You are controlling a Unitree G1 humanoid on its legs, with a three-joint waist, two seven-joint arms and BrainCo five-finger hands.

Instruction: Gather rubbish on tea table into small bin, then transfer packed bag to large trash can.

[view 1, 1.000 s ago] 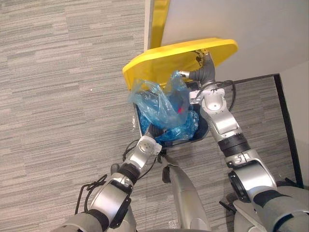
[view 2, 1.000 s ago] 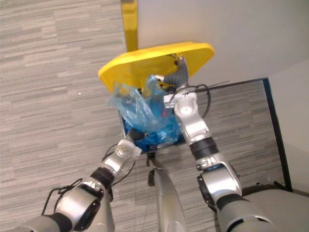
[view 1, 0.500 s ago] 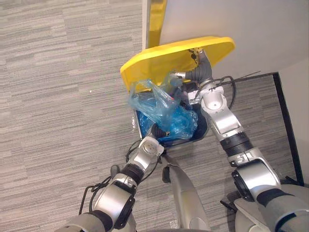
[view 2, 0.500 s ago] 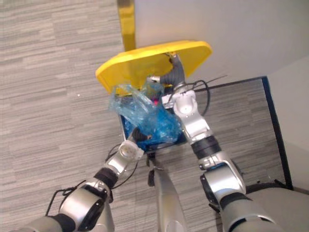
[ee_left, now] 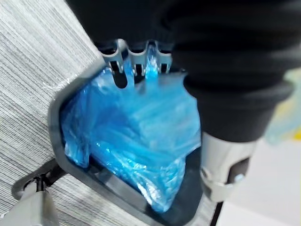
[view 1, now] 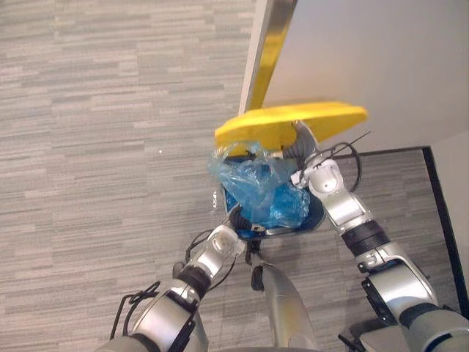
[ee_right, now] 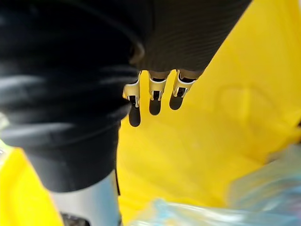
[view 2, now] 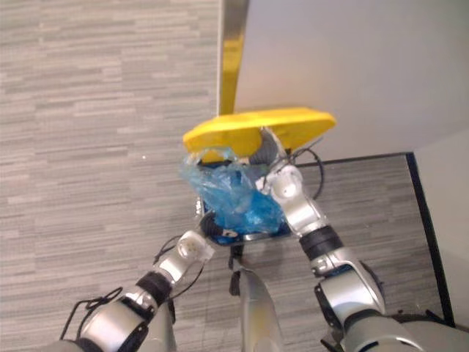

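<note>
Silver-and-dark left hand (ee_left: 136,54) reaches in at the near rim, about 6 o'clock, of the large dark-walled trash can (ee_left: 61,141), pushed into the plastic there. It is not clenched on the film: the fingers are straight and open against the top of the bag.

The packed translucent blue plastic bag (view 1: 260,187) sits in the mouth of the can. It leaves gaps along the can's walls and bulges above the rim, with a loose bunch of film rising at about 11 o'clock towards the lid. What it contains cannot be made out through the folds.

On the far side, at about 1 o'clock from the bag, the right hand (ee_right: 155,89) is under the raised yellow plastic lid (view 1: 293,121). Its fingers (ee_right: 134,106) are straight and uncurled, lying against the lid's yellow underside and grasping nothing. The lid stands tilted over the can's far edge, seen almost edge-on from above.

Grey striped carpet (view 1: 95,147) spreads from 7 o'clock round to 11 o'clock of the can. A thin black floor strip (view 1: 437,191) runs along the carpet at 3 o'clock. Beyond the lid, at 12 o'clock, a shiny silver corner trim (view 1: 271,51) runs up the edge of a plain pale wall (view 1: 381,51).
</note>
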